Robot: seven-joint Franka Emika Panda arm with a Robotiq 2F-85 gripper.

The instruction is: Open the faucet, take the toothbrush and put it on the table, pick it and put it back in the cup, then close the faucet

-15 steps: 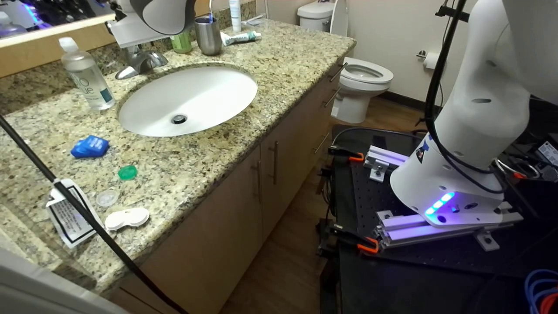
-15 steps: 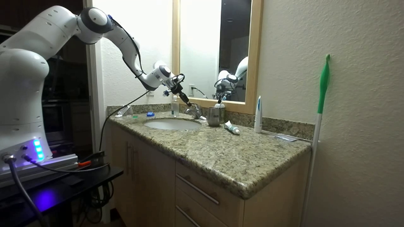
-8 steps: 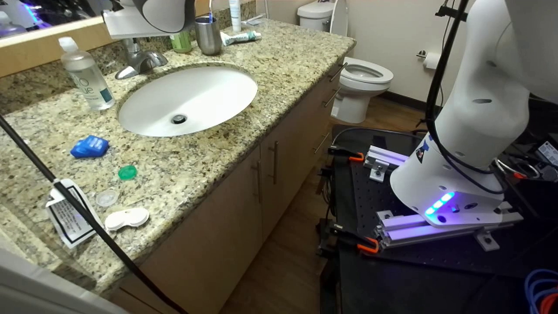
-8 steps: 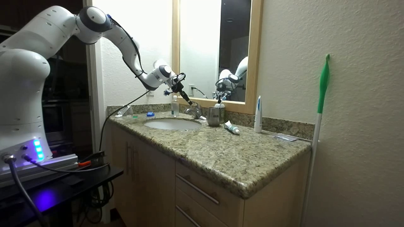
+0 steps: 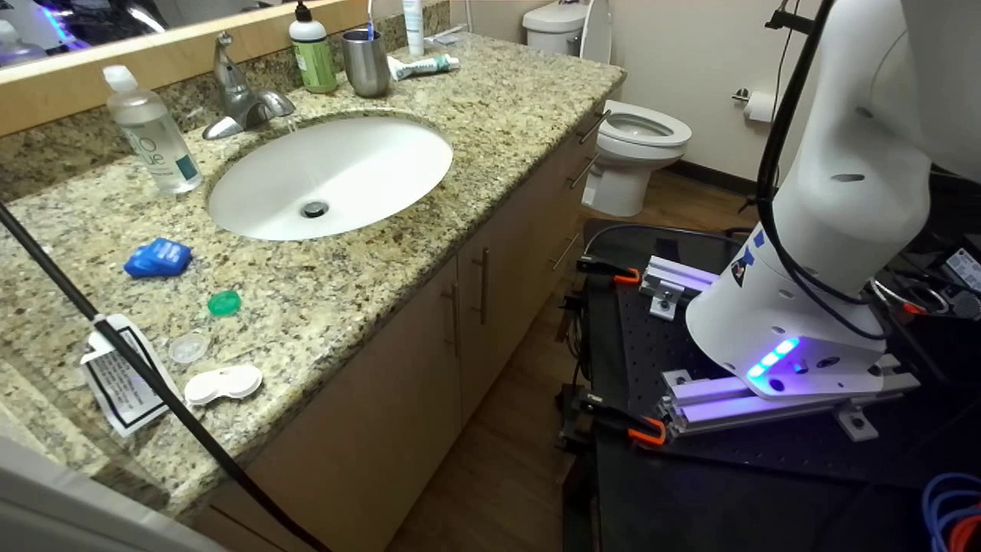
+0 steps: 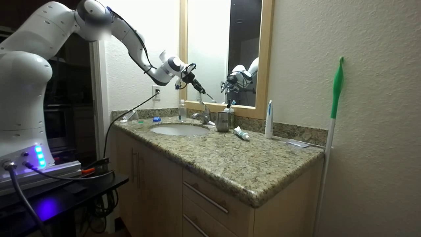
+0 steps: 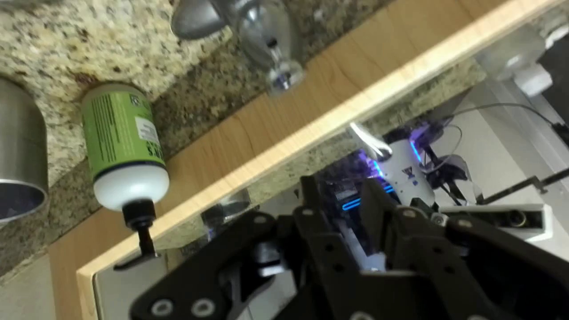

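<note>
The chrome faucet [image 5: 247, 103] stands behind the basin, its lever raised and a thin water stream under its spout. It also shows in an exterior view [image 6: 204, 116] and at the wrist view's top [image 7: 262, 31]. My gripper [image 6: 203, 92] is above the faucet, apart from it. In the wrist view my gripper [image 7: 340, 189] has its fingers apart with nothing between them. The grey metal cup [image 5: 366, 65] stands right of the faucet, with the toothbrush [image 5: 371, 29] upright in it. The cup's edge shows in the wrist view [image 7: 20, 146]; the toothbrush does not. The granite table [image 5: 498, 115] surrounds the basin.
A green soap bottle [image 5: 314, 61] stands between faucet and cup. A clear bottle [image 5: 153, 138] is left of the faucet. A toothpaste tube [image 5: 429, 67] lies beside the cup, and another tube [image 6: 269, 121] stands upright. The mirror frame [image 7: 311, 115] is close to my gripper.
My gripper has risen away from the faucet lever, and the hand end of the arm has left the view that looks down on the basin. The lever stands higher, and water now runs from the spout.
</note>
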